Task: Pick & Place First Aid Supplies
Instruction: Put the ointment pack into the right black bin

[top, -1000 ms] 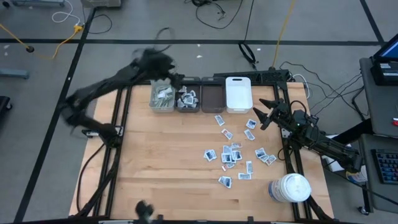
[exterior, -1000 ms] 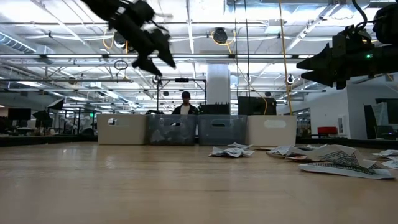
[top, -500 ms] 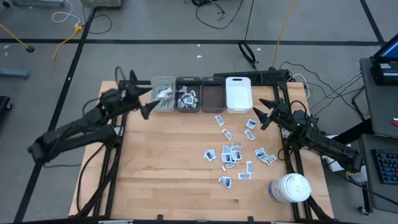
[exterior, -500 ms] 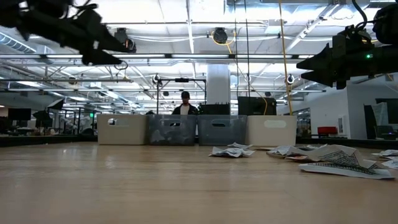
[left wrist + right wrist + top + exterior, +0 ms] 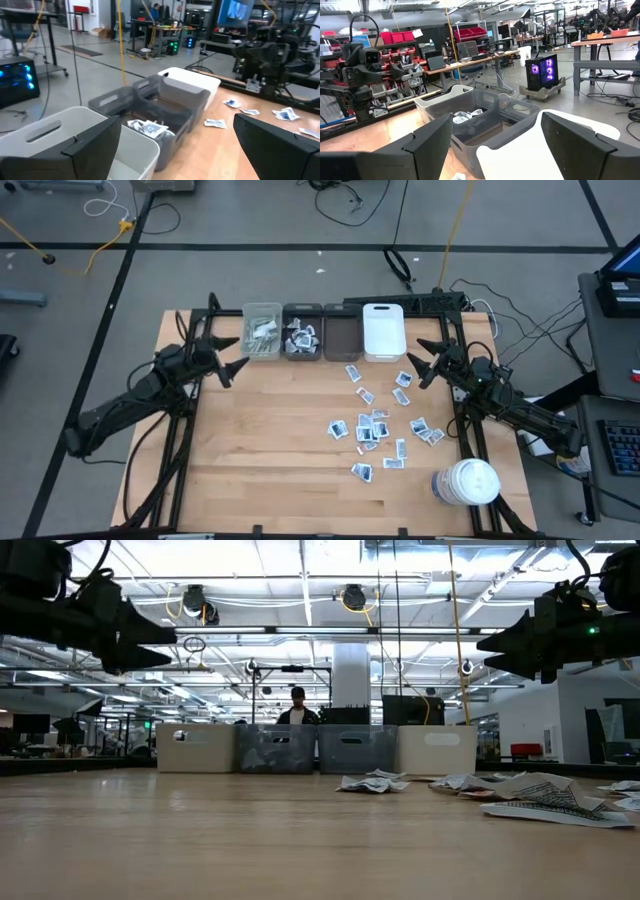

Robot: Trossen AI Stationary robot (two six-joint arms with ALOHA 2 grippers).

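Some supplies already lie in two of the four bins lined along the table's (image 5: 230, 470) far edge: pale wrapped strips (image 5: 263, 336) in the far-left bin (image 5: 262, 313) and a few sachets in the dark bin (image 5: 301, 311) next to it. Most of the job looks undone, since a good many loose sachets (image 5: 372, 428) lie scattered over the right half, between the bins and the white lidded jar (image 5: 466, 482) at the near right corner. The left gripper (image 5: 225, 356) hovers above the far left edge beside the first bin, and the right gripper (image 5: 424, 363) near the far right edge, both with jaws spread wide and empty.
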